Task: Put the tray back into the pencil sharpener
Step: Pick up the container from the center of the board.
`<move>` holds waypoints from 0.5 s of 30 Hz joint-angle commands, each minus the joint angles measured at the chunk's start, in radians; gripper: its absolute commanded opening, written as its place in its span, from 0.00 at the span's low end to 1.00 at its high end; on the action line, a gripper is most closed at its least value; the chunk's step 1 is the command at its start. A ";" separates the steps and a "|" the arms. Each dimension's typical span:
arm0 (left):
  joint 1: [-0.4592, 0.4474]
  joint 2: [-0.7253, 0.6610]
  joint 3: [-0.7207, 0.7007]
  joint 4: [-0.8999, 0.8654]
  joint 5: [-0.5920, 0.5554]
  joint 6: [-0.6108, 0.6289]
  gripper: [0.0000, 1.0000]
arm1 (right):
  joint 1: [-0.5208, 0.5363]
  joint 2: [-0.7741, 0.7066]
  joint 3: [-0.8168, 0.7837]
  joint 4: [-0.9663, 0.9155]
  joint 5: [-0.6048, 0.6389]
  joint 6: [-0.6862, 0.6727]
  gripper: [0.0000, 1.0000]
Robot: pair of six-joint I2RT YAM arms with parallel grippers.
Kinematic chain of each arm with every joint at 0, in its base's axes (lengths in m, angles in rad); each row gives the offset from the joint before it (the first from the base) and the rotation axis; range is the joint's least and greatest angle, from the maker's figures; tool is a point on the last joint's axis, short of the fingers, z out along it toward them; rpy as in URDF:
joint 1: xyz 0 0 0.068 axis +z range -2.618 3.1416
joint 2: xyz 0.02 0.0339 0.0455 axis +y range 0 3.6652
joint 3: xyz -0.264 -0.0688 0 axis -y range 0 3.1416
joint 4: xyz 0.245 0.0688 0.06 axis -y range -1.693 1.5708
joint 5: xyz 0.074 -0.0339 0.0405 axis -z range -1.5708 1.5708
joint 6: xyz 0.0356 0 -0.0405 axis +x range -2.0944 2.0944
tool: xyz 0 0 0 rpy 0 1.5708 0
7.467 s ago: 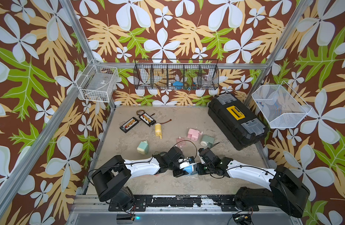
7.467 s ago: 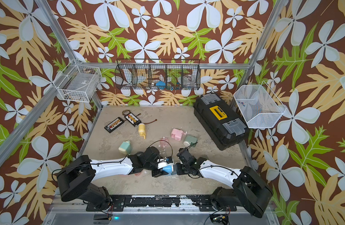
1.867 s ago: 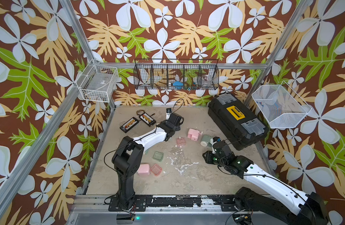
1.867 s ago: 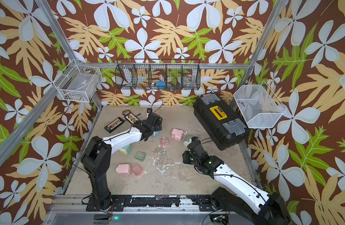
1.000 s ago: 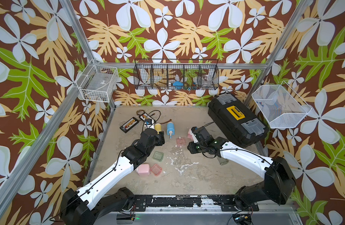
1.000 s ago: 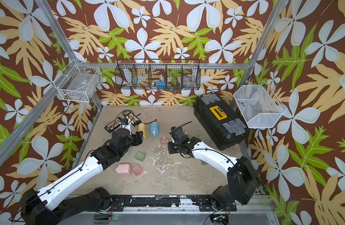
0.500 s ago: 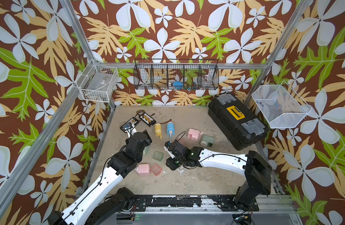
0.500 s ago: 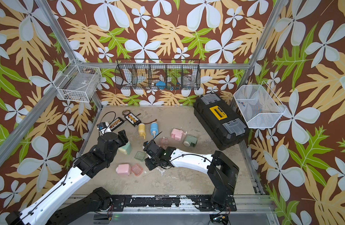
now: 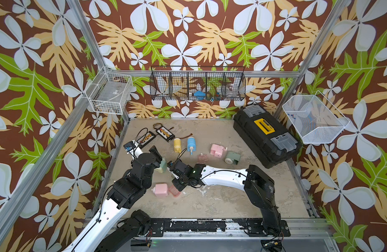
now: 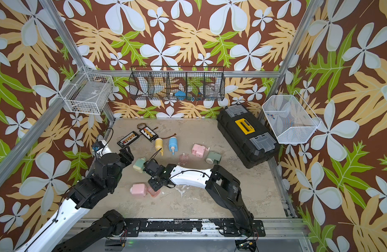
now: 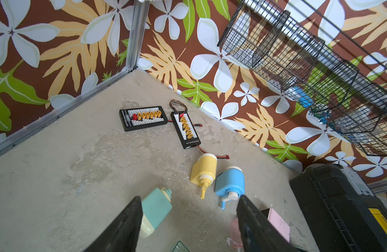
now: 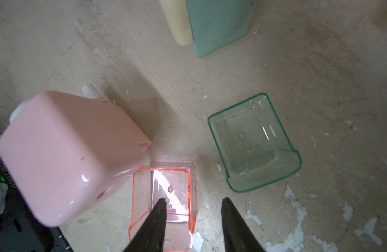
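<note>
Right hand (image 12: 193,201): roughly half open, nothing gripped. One fingertip (image 12: 158,213) hangs over the floor of the pink tray (image 12: 166,181) and the other lies beyond its side wall, so the jaws straddle that wall without closing on it. I cannot tell whether either tip touches the plastic.

Pink tray: flat on the counter (image 12: 319,87), open side up, outside the pink sharpener (image 12: 63,152). The sharpener lies just beside it, and in the right wrist view one of its corners overlaps a corner of the tray. In a top view the pair sits toward the front of the counter, sharpener (image 9: 161,189) on the left and tray (image 9: 174,191) on the right.

Near them: a clear green tray (image 12: 253,141), also open side up, apart from the pink one. Beyond it is a teal sharpener (image 12: 210,21) on its side.

Left hand (image 11: 189,207): wide open, empty, raised above the counter, with the teal sharpener beside one finger.

Further out: a yellow sharpener (image 11: 204,172) and a blue sharpener (image 11: 230,183) side by side, two black connector boards (image 11: 143,117) near the back corner, and a black toolbox (image 9: 264,135) at the right edge.
</note>
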 commanded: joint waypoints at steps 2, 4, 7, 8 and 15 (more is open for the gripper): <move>0.002 -0.004 0.021 -0.015 -0.015 0.035 0.70 | 0.006 0.035 0.033 -0.052 0.025 -0.036 0.40; 0.002 -0.004 0.026 -0.018 -0.015 0.038 0.70 | 0.008 0.045 0.036 -0.056 0.025 -0.039 0.39; 0.002 -0.004 0.029 -0.018 -0.015 0.040 0.70 | 0.010 0.059 0.037 -0.059 0.024 -0.039 0.38; 0.002 -0.004 0.030 -0.018 -0.015 0.040 0.70 | 0.011 0.065 0.039 -0.061 0.024 -0.039 0.37; 0.002 -0.005 0.042 -0.018 -0.013 0.040 0.70 | 0.010 0.093 0.058 -0.071 0.025 -0.042 0.30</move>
